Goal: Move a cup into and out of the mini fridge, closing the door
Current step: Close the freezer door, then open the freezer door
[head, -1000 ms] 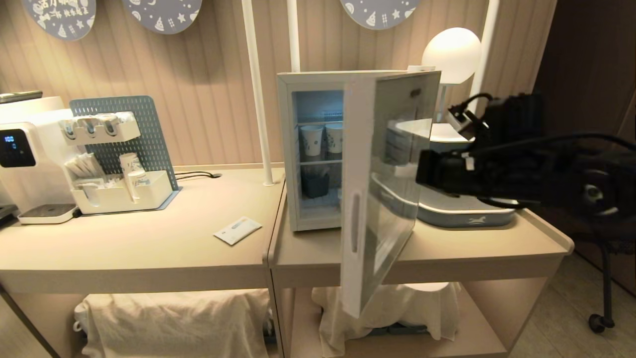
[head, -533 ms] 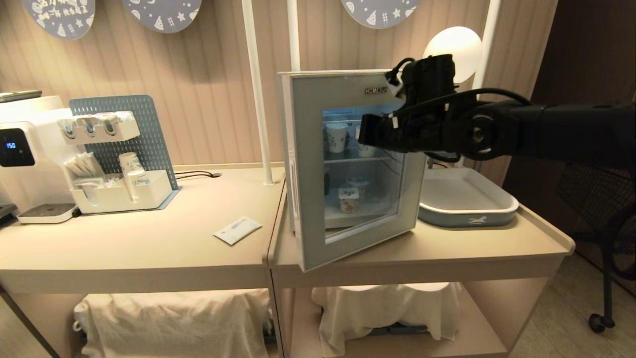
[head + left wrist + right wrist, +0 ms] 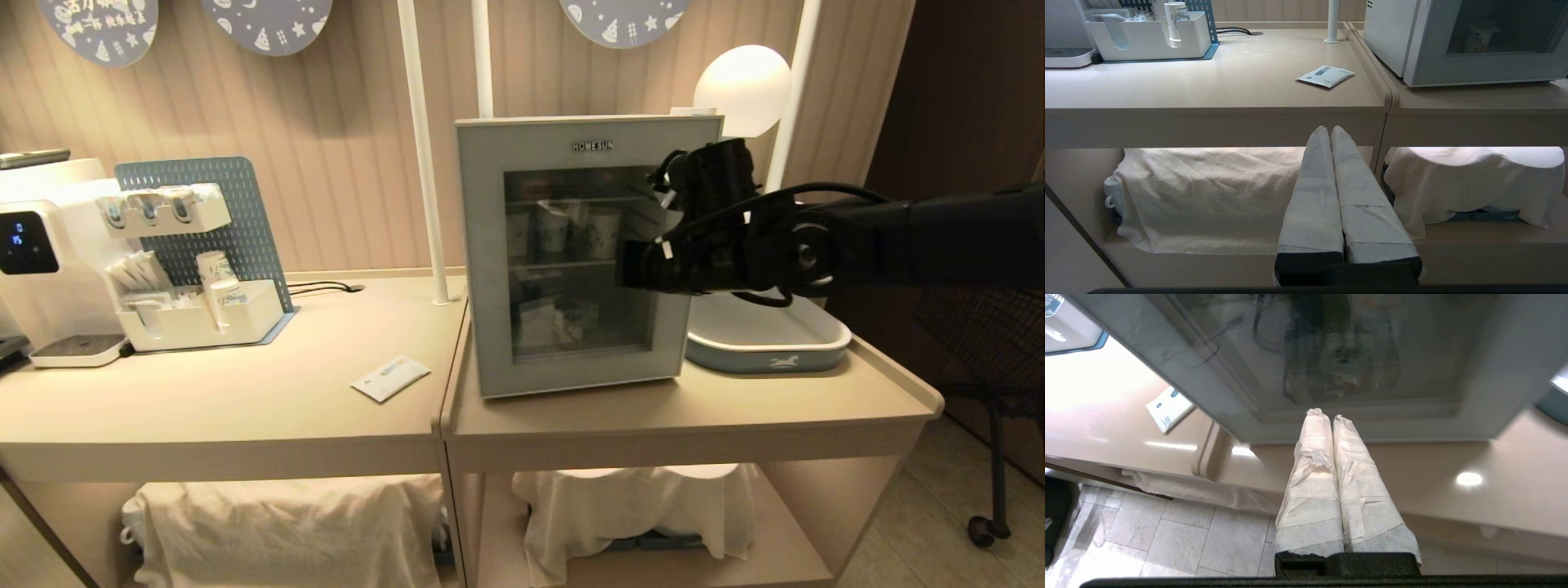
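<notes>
Both claw fingers together, against door

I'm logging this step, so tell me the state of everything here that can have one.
door: shut against the mini fridge
fridge interior: dark, cups dimly visible behind the glass
right tool: shut, empty, at the door's frame
left tool: shut, empty, low before the table
water dispenser: screen lit
globe lamp: on
</notes>
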